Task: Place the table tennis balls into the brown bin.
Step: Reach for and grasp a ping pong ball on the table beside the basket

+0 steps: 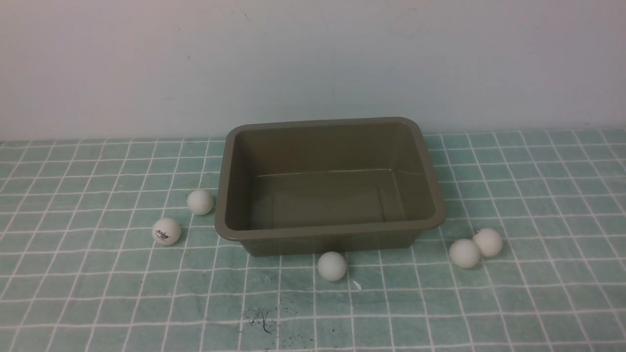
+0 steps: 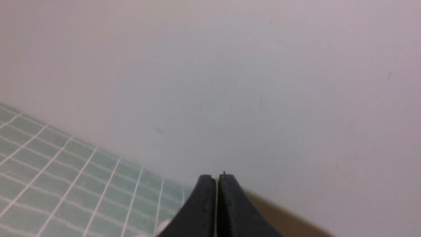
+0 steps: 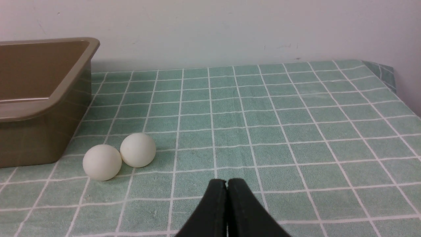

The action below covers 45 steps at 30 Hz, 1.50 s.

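Observation:
The brown bin stands in the middle of the table with nothing inside it. Several white table tennis balls lie around it on the cloth: two to its left, one at its front wall, and a touching pair to its right. In the right wrist view that pair lies beside the bin's corner, ahead of my right gripper, which is shut and empty. My left gripper is shut and empty too, facing the wall, with a strip of the bin's rim beside it. Neither arm shows in the front view.
A green cloth with a white grid covers the table. A pale wall rises just behind the bin. The table's far right corner shows in the right wrist view. Small dark marks dot the cloth near the front.

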Available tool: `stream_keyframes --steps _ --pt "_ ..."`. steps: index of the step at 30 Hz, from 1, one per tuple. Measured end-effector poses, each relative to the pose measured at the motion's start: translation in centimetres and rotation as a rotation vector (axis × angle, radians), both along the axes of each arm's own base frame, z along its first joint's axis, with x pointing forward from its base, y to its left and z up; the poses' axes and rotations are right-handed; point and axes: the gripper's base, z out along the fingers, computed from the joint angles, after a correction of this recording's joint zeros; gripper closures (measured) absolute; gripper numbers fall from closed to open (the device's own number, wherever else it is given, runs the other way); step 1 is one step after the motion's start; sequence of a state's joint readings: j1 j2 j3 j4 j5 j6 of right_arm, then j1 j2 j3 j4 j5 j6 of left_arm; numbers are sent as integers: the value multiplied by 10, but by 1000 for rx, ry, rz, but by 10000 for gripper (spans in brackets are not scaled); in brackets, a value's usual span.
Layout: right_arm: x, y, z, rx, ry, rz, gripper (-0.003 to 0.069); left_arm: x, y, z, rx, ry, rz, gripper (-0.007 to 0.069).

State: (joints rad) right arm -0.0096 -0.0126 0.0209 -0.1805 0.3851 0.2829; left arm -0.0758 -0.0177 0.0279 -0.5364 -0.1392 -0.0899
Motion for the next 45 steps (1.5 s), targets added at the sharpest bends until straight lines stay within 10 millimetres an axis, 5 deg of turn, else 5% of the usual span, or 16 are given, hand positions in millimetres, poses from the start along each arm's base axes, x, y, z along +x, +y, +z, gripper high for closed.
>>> stream_keyframes --steps 6,9,12,17,22,27,30,36,40,45 --pt "2 3 5 144 -88 12 668 -9 14 29 -133 -244 123 629" --pt "2 5 20 411 -257 24 668 -11 7 68 -100 -211 41 629" --pt "1 4 31 577 -375 26 668 9 -14 109 56 63 -143 629" --pt "0 2 37 551 -447 28 668 69 -40 125 302 591 -428 629" --pt "0 3 36 570 -401 28 668 152 -46 86 494 1034 -600 629" --pt "-2 11 57 527 -123 53 668 197 -43 54 561 1217 -602 629" --pt "2 16 77 385 136 82 668 220 -39 51 603 1237 -564 629" --pt "21 19 118 245 293 143 668 254 -35 41 682 1189 -491 617" --pt "30 23 127 234 303 185 668 277 -34 22 708 1126 -430 512" --pt "34 26 127 248 317 216 668 304 -35 -10 675 1160 -410 260"
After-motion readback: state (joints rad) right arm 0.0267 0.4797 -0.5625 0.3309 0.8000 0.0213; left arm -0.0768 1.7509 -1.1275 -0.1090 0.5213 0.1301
